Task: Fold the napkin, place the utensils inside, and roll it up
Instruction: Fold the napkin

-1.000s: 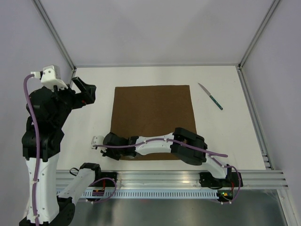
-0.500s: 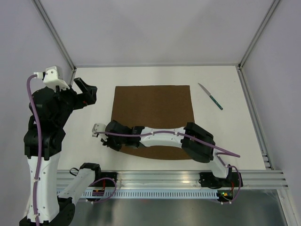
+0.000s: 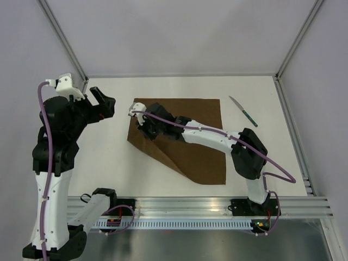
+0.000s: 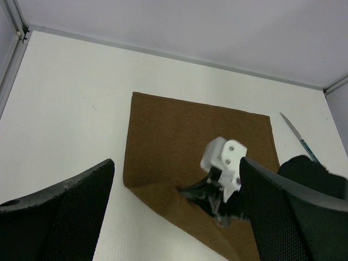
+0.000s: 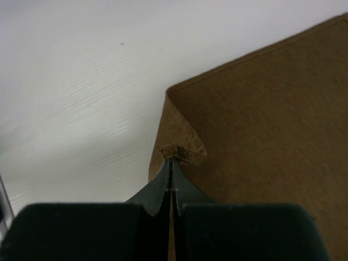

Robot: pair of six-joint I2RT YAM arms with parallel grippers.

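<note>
right arm stretches low and leftward across the napkin (image 3: 196, 111), right gripper (image 5: 171, 162) pinched tight on a raised corner (only its wrist view shows the bunched cloth). left gripper (image 3: 104, 103) hangs high, fingers spread wide. napkin's near-left part lies folded diagonally; bare table (image 3: 103, 157) to its left, utensil (image 3: 243, 111) well apart on the right.

I'm sitting at a white table (image 3: 103, 157), pale grey walls (image 3: 179, 32) closing in on three sides, aluminium rail (image 3: 190, 204) running along near edge
</note>
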